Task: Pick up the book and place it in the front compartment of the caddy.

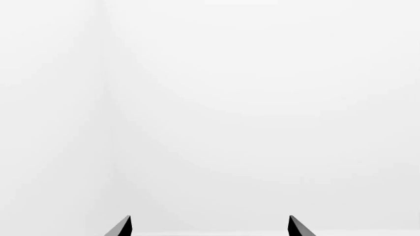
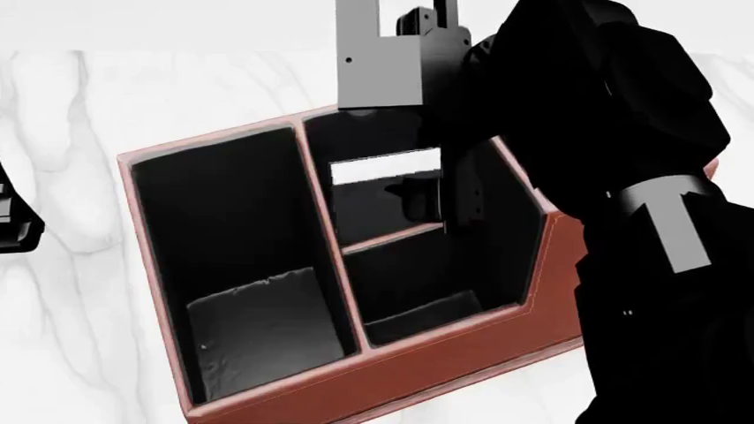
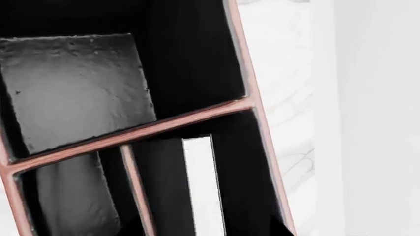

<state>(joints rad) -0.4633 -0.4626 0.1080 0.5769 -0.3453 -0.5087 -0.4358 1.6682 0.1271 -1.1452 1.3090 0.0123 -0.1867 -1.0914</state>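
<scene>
1. Broadly, a white marble table [image 2: 71,132] under everything, cut off by the frame on all sides but the far one.
2. Next, the right arm [image 2: 613,132]: a black bulk with a grey band, covering the right part of the head view and hiding the caddy's far right corner and whatever lies beyond it.
3. Then the caddy [image 2: 471,353]: reddish-brown outside, pink-edged rims, black lining. Set askew on the table. Largest cell [image 2: 224,230] on the left, with a dull grey patch of floor catching light.
4. Right of that, two smaller cells split by a low thin divider [image 2: 395,237]: a near cell [image 2: 418,309] and a far cell [image 2: 365,212].
5. Inside the far cell, the book [image 2: 387,168]: only a narrow white strip of page edge readable, lying level just below the far rim in the head view. Black cover lost against the black lining, so outline, tilt and contact with the floor impossible to judge. Same strip seen from the right wrist camera, just beside the divider.
6. Right gripper [image 2: 425,199] down inside the far cell, just below the white strip; black on black, so cannot tell whether spread or pinching the book. Fingers not made out in its own wrist view.
7. Left gripper [image 1: 210,231]: spread wide, two dark fingertips [image 1: 123,227] well apart against plain white. Only a dark sliver of it at the head view's left edge, well away from the caddy.
</scene>
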